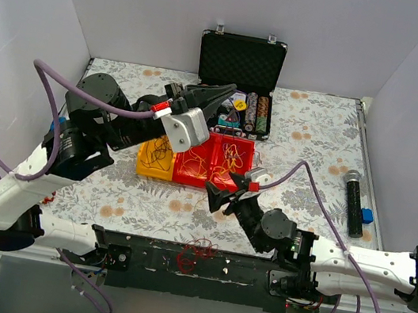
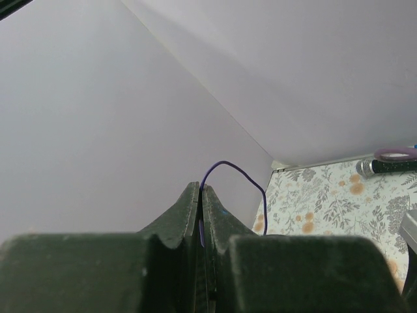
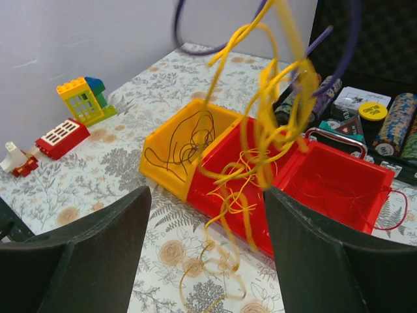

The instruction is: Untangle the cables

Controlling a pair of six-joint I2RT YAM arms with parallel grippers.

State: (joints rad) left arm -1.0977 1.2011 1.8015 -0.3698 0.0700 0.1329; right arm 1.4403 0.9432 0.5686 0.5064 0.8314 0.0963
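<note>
Bin in yellow holds dark cable; red bin holds yellow cables.

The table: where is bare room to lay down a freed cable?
Bare cloth lies between the red bins and the microphone, and in the far right corner beside the case. A strip between the yellow bin and the near rail is free too. Crowded: the middle, with bins, hanging cables, the left gripper and the right gripper.
</note>
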